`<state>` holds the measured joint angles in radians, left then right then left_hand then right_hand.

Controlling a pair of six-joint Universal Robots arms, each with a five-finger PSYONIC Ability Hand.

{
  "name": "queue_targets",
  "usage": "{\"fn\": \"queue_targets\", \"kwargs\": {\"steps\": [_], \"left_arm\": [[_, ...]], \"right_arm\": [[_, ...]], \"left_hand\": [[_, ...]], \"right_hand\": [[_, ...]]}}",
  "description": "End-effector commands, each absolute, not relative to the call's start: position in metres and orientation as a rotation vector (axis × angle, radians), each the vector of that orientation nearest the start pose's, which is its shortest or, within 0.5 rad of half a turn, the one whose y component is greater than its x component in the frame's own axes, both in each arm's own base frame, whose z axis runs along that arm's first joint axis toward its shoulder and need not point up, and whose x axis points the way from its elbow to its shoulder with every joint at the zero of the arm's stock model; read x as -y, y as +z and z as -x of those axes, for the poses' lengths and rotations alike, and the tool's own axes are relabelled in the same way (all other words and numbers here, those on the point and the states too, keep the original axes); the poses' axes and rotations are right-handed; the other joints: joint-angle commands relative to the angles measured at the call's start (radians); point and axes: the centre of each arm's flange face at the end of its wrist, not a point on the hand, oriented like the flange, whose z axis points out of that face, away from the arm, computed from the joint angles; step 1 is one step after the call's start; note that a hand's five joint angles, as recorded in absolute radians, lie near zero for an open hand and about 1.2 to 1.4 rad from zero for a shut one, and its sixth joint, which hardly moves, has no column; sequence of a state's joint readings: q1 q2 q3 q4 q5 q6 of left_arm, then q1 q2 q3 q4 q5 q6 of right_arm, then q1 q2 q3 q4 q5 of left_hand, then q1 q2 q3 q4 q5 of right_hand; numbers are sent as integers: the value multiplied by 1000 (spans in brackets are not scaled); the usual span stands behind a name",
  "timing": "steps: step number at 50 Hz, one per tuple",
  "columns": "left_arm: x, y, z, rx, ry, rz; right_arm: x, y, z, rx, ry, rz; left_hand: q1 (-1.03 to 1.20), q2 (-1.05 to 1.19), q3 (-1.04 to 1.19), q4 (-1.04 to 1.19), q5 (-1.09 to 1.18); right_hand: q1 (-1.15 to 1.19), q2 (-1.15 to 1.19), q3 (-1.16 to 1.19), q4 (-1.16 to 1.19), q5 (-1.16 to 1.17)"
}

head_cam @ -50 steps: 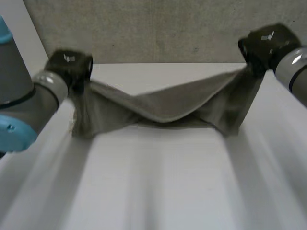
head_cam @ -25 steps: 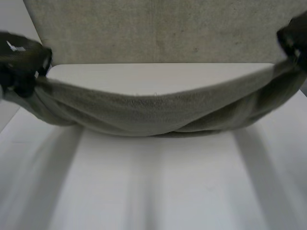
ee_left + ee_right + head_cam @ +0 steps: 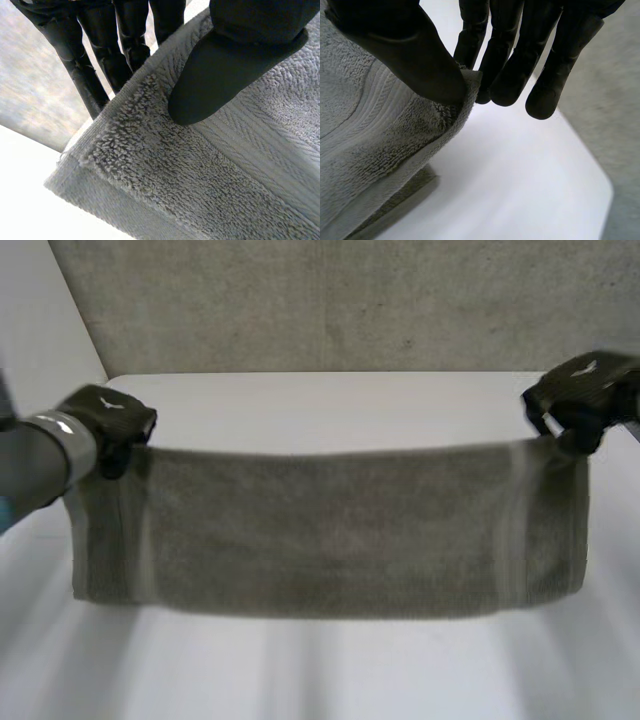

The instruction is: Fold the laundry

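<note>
I hold a grey terry towel (image 3: 330,540) stretched wide across the middle of the frame. Its top edge is taut between my two hands and the rest hangs as a flat sheet in front of the white table (image 3: 330,400). My left hand (image 3: 105,420), at the left edge of the frame, pinches the towel's upper left corner. In the left wrist view my thumb (image 3: 220,85) presses on the woven band near that corner, and my fingers (image 3: 100,60) lie straight behind the cloth. My right hand (image 3: 580,400), at the upper right, pinches the opposite top corner, and its wrist view shows the thumb clamping the hem against the fingers. A grey wall (image 3: 350,300) runs across the top of the frame. I cannot tell whether the lower edge touches the table.
</note>
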<state>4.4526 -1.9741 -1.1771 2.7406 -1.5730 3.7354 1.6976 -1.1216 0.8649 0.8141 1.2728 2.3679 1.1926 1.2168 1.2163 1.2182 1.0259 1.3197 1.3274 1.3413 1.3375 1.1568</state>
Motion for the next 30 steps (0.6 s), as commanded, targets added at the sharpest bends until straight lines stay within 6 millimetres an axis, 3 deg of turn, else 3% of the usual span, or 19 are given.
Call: {"fn": "queue_targets", "kwargs": {"steps": [1,5,6,7,8,9,10,11,12,13,15,16,19,22,25,27,28,29,30], "left_arm": [[361,229,234,-2232,-1653,-1014],[398,253,249,-2005,-1939,-915],[398,253,249,-2004,-1940,-915],[408,275,254,-1885,-2075,-853],[415,301,259,-1751,-2232,-771],[415,301,259,-1749,-2234,-770],[416,326,263,-1632,-2375,-691],[416,356,262,-1503,-2526,-586],[416,356,262,-1502,-2527,-585],[411,381,261,-1396,-2659,-496],[408,399,259,-1316,-2768,-422],[405,412,257,-1260,-2856,-366],[404,410,255,-1312,-2893,-338],[405,402,255,-1371,-2867,-354],[408,375,254,-1525,-2781,-386],[410,341,252,-1676,-2681,-423],[410,341,252,-1677,-2680,-424],[410,322,250,-1749,-2626,-443],[410,321,250,-1750,-2625,-443]], "right_arm": [[345,257,-232,-2398,-1552,1540],[369,264,-247,-2354,-1788,1541],[382,282,-253,-2298,-1996,1487],[395,313,-260,-2173,-2273,1391],[395,314,-260,-2171,-2276,1390],[400,352,-268,-1967,-2564,1258],[399,393,-274,-1723,-2806,1074],[399,394,-274,-1721,-2808,1072],[397,426,-271,-1529,-2950,881],[394,447,-268,-1385,-3001,731],[388,464,-264,-1292,-3011,630],[388,464,-264,-1291,-3011,629],[386,466,-259,-1303,-2947,580],[390,442,-260,-1464,-2849,658],[390,413,-263,-1629,-2702,768],[391,398,-265,-1696,-2627,817],[392,382,-267,-1755,-2552,868],[392,365,-269,-1812,-2474,910],[392,365,-269,-1812,-2473,910]], "left_hand": [[204,179,180,178,196],[204,179,180,178,196],[204,179,180,178,196],[204,179,180,178,196],[204,179,180,178,196],[204,179,180,178,196],[204,179,180,178,196],[204,179,180,178,196],[204,179,180,178,196],[204,179,180,178,196],[204,179,180,178,196],[204,179,180,178,196],[204,179,180,178,196],[204,179,180,178,196],[204,179,180,178,196],[204,179,180,178,196],[204,179,180,178,196],[204,179,180,178,196],[204,179,180,178,196]], "right_hand": [[77,69,55,59,65],[77,69,55,59,65],[77,69,55,59,65],[77,69,55,59,65],[77,69,55,59,65],[77,69,55,59,65],[77,69,55,59,65],[77,69,55,59,65],[77,69,55,59,65],[77,69,55,59,65],[77,69,55,59,65],[77,69,55,59,65],[77,69,55,59,65],[77,69,55,59,65],[77,69,55,59,65],[77,69,55,59,65],[77,69,55,59,65],[77,69,55,59,65],[77,69,55,59,65]]}}
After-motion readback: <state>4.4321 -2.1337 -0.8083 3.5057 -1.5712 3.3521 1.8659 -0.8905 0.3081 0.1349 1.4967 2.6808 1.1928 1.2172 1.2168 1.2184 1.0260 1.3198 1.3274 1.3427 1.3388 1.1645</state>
